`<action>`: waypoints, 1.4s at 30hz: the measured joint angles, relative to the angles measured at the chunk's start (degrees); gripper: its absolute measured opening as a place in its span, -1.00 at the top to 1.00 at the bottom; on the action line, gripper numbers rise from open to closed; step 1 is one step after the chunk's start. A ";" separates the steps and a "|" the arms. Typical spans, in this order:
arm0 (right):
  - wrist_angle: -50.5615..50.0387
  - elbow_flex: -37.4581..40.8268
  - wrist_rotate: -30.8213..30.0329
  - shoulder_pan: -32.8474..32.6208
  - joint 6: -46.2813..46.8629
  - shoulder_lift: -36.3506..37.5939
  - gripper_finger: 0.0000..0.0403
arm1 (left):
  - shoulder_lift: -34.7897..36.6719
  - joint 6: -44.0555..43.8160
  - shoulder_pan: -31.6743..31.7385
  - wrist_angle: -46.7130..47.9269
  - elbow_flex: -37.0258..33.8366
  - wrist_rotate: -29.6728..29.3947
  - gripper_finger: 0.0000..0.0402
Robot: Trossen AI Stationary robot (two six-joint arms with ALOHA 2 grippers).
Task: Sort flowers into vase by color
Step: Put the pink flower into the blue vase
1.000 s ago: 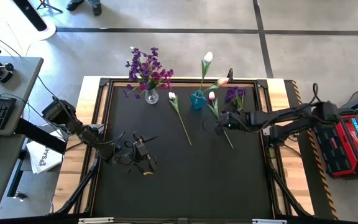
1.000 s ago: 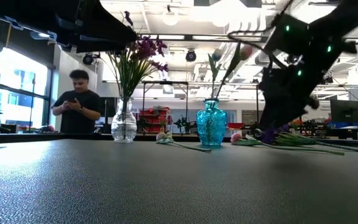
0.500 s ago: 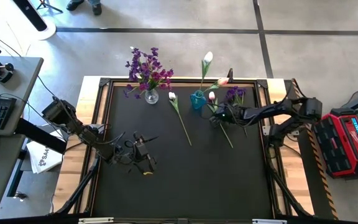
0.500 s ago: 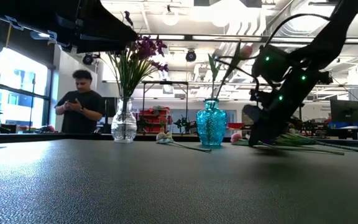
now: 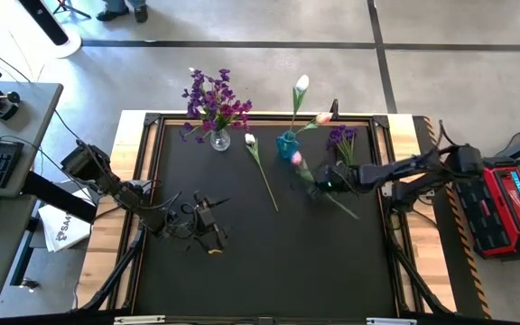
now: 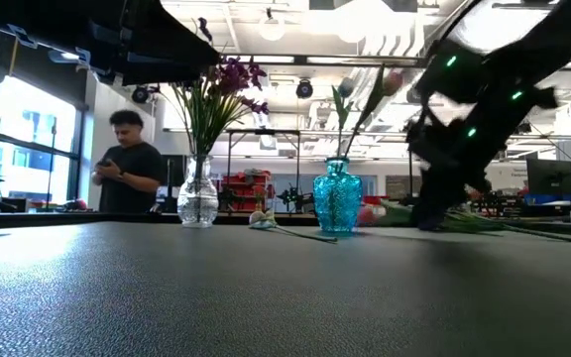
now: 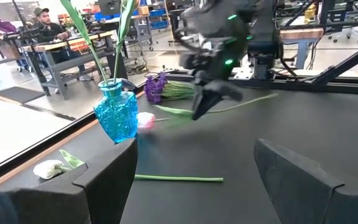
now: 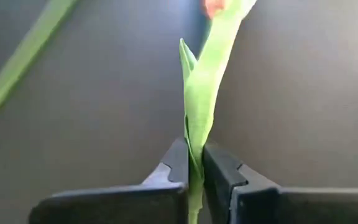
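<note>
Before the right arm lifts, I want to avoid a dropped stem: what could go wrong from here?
1. The right gripper pinches the pink tulip only by its thin stem and leaf, so it may slip or swing.
2. The blue vase already holds two tulips and has a narrow neck; the limp stem could miss or nudge it.
3. The purple sprig lies close by and might get dragged along.

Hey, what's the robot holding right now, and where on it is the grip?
The right gripper pinches a pink tulip by its green stem; the left gripper holds nothing.
</note>
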State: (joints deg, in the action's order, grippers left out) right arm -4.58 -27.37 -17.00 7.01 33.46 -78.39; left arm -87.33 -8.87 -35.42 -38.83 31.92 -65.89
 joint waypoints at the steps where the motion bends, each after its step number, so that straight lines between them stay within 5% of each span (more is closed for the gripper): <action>1: 0.30 0.42 0.02 -2.29 0.00 1.16 0.97 | 0.00 0.00 0.00 -0.02 0.00 0.00 -0.53; 8: 11.04 5.20 -3.28 -20.68 4.56 7.02 0.99 | 0.01 0.17 -1.17 0.00 0.00 0.88 -0.53; 11: 29.57 8.67 -9.31 -27.70 -1.23 6.64 0.99 | 0.02 3.22 -1.18 -0.02 0.00 7.76 -0.53; 15: 63.35 13.67 -12.74 -31.00 -19.99 3.46 1.00 | 0.01 4.00 0.09 -0.48 0.00 17.27 -0.53; 20: 92.59 14.11 1.26 -27.28 -35.35 -2.23 1.00 | -0.02 6.78 3.41 -2.63 0.00 21.16 -0.53; 23: 93.79 10.19 8.58 -24.89 -38.30 -4.62 1.00 | -1.03 10.19 6.11 -6.99 0.06 23.38 -0.51; 31: 90.48 -1.90 15.84 -22.32 -41.39 -11.69 1.00 | -6.98 17.96 13.52 -12.03 6.61 37.01 -0.38; 42: 89.68 -6.98 18.82 -23.23 -42.55 -16.07 1.00 | -11.37 22.07 17.03 -12.08 17.10 46.25 -0.23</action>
State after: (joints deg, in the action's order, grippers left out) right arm 85.10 -34.35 1.83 -16.22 -9.08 -94.45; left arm -98.70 13.20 -18.39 -50.91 49.02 -19.64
